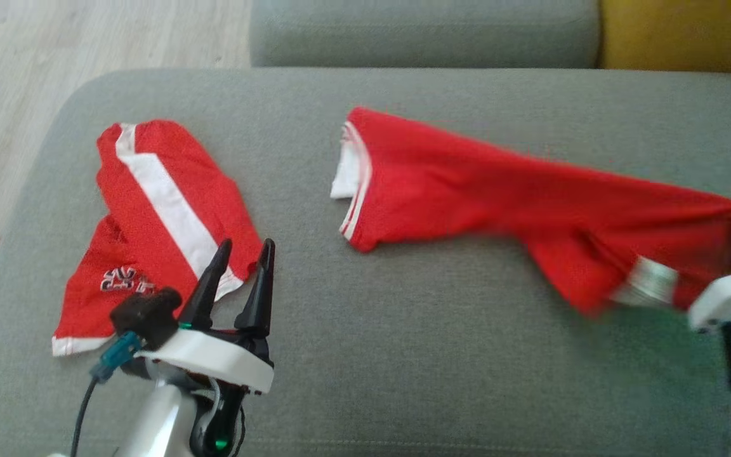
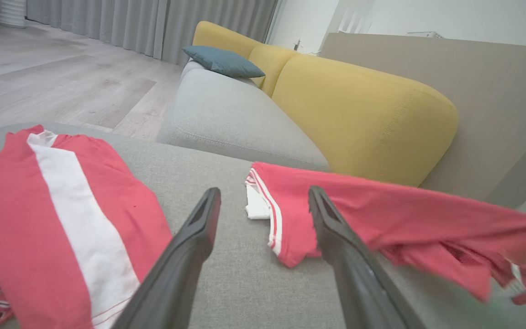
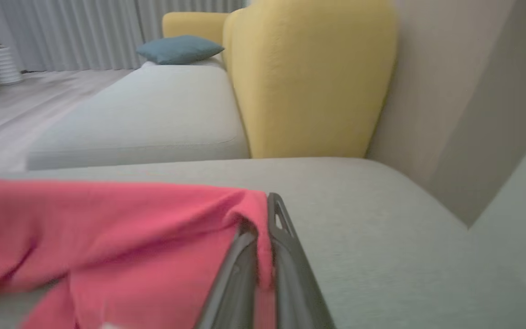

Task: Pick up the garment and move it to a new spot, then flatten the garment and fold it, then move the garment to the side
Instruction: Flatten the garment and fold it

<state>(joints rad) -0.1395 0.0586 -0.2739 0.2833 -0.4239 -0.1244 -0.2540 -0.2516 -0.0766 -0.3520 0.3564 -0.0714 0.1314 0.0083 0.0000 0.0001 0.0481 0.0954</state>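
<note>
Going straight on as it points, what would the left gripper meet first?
The left gripper would probably meet bare grey cushion between the striped garment and the plain red garment; depth unclear.

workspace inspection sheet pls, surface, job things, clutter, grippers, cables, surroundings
surface: grey cushion, two garments on it
job's things: red shirt stretched across the right side, blurred at its right end
clutter: red shorts with white stripe, crumpled at left
grippers: left gripper open, by the shorts' edge; right gripper shut on the shirt's end
cables: black cable with teal plug at left wrist
surroundings: yellow backrest, blue pillow, curtains, wood floor
</note>
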